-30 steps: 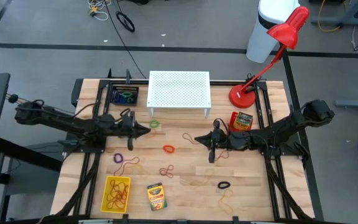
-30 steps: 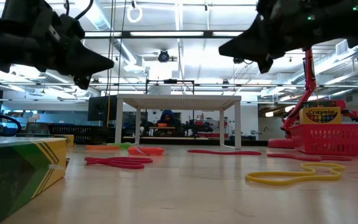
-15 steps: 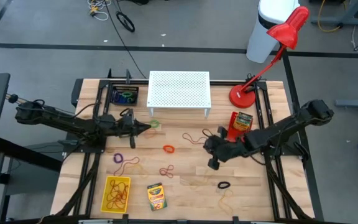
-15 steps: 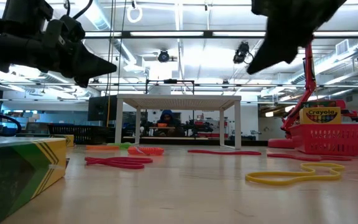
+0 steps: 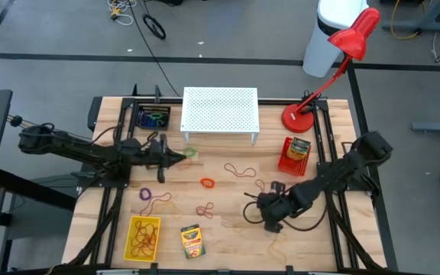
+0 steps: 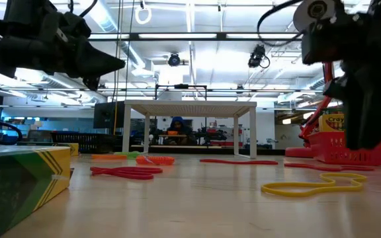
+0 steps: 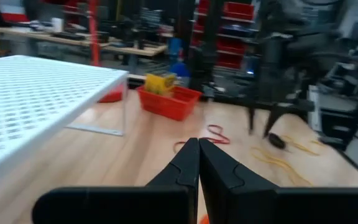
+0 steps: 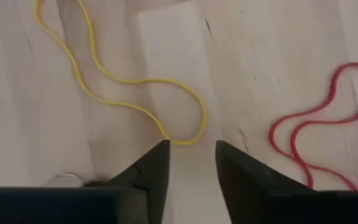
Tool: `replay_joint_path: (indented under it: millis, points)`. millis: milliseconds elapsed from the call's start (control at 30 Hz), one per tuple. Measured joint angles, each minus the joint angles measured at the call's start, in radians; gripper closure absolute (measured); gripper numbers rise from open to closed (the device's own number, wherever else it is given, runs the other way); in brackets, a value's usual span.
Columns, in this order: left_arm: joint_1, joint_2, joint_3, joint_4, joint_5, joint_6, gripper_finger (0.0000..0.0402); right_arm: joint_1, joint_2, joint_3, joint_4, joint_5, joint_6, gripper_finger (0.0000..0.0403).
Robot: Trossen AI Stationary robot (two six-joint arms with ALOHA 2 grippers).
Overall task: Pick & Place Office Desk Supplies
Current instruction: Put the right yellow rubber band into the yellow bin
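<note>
Pale wood-plank bench (image 5: 334,252), workshop behind. Right gripper (image 8: 191,155) hangs low over a thin yellow rubber band (image 8: 135,93) lying flat near the front — fingers slightly apart, holding nothing. Band looks light, floppy, snag-prone; best pinched at its curved end, just ahead of the tips. A red rubber band (image 8: 316,124) lies beside it. Left gripper (image 7: 197,163) waits by the white perforated stand (image 5: 220,111), fingers closed together — empty.
</note>
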Motion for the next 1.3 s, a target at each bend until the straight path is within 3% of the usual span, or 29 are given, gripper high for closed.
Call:
replay_joint_path:
  millis: [133, 267, 433, 667, 800, 1033, 1300]
  points:
    - [-0.001, 0.024, 0.000, 0.017, 0.005, 0.002, 0.0393, -0.030, 0.047, 0.000, 0.053, -0.009, -0.070, 0.0236]
    - [-0.004, 0.073, -0.001, 0.039, 0.024, -0.021, 0.0392, -0.075, 0.091, 0.000, 0.095, -0.056, -0.110, 0.0236]
    - [-0.027, 0.163, 0.033, 0.046, 0.016, -0.008, 0.0392, -0.094, 0.109, 0.005, 0.093, -0.067, -0.132, 0.0278]
    - [-0.058, 0.308, 0.122, 0.048, 0.008, -0.003, 0.0392, -0.091, 0.114, 0.031, 0.102, -0.084, -0.184, 0.0391]
    - [-0.073, 0.382, 0.160, 0.047, 0.013, -0.021, 0.0374, -0.091, 0.114, 0.056, 0.089, -0.073, -0.219, 0.0385]
    - [-0.074, 0.508, 0.222, 0.046, 0.015, -0.062, 0.0310, -0.091, 0.113, 0.158, -0.006, 0.073, -0.310, 0.0395]
    - [-0.095, 0.688, 0.362, 0.099, 0.095, -0.069, 0.0249, -0.138, 0.112, 0.276, -0.029, 0.343, -0.353, 0.0399]
